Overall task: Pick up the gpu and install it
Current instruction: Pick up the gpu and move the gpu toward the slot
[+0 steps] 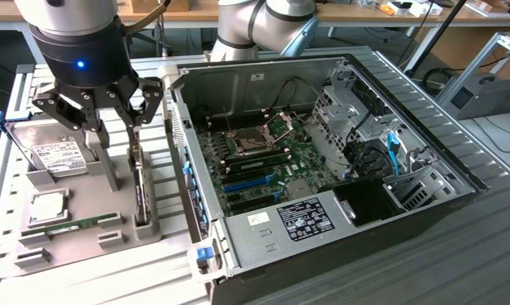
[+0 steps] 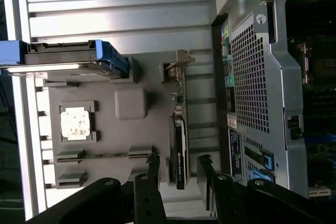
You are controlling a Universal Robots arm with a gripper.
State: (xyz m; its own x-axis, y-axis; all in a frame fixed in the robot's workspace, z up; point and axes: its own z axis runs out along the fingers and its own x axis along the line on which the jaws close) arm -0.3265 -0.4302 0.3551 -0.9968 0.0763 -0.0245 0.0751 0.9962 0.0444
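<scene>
Your gripper (image 1: 122,152) hangs over the grey holder tray (image 1: 85,190), which sits on the exterior view's left, just beside the open computer case (image 1: 264,63). Its 2 fingers (image 2: 153,167) are spread apart and grip nothing. In the wrist view they stand on either side of the gpu (image 2: 178,145), with a gap showing on each side.

The gpu stands on its long edge in a slot at the tray's case-side border, its silver bracket (image 2: 178,61) at the far end from the fingers. The hard drive (image 1: 56,155), the processor (image 1: 49,206) and the RAM stick (image 1: 68,225) lie apart from it on the same tray.

Judge the card as light, stiff and thin, but fragile: a circuit board with small parts, partly covered by a smooth black shroud. A hold across the 2 flat faces, near the middle of its length, looks soundest to you. Squeeze gently, since hard pressure could crack the parts, while a loose hold on the smooth black face could let it tilt.
</scene>
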